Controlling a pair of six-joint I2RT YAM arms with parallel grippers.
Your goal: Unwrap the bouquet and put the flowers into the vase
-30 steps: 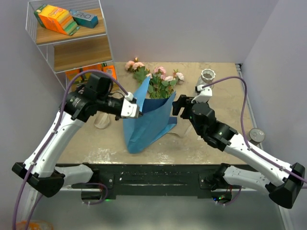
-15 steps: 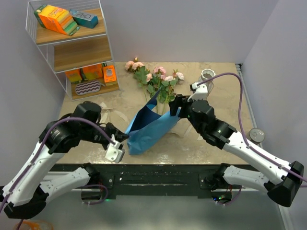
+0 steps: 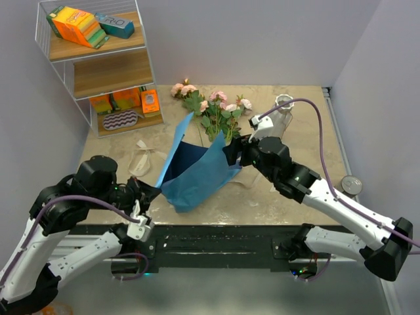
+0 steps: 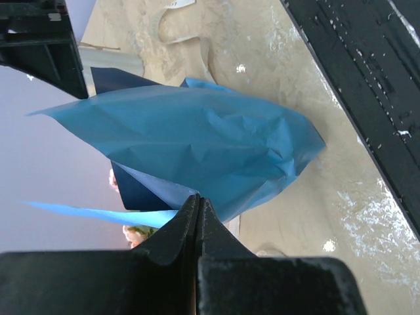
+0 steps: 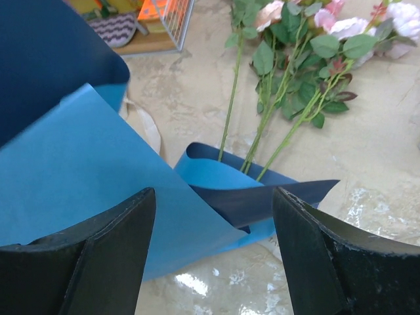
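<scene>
your left gripper (image 3: 146, 194) is pinched shut on a near corner of the blue paper (image 3: 193, 174), well above the table by its near edge; the left wrist view shows the sheet running right up to the closed tips. your right gripper (image 3: 233, 152) hangs with its fingers (image 5: 98, 256) spread wide and holding nothing, just above the far flap of the paper. the flowers (image 3: 220, 111) lie on the table beyond it, heads toward the back wall, and the right wrist view shows their stems (image 5: 233, 98) running down into the curled fold of the paper. the vase (image 3: 284, 104) stands upright at the far right, just behind your right arm. the cream ribbon (image 3: 143, 157) lies loose on the table to the left of the paper

the step in hand looks like getting the paper clear of the stems. pull it low and toward yourself with the left so the sheet slides out from under them and doesn't lift them. bring the right in on the paper flap between its fingers, not on the bare stems below the leaves, and close gently: thin stems will likely bend or scatter. watch your right elbow near the vase, it would tip easily
</scene>
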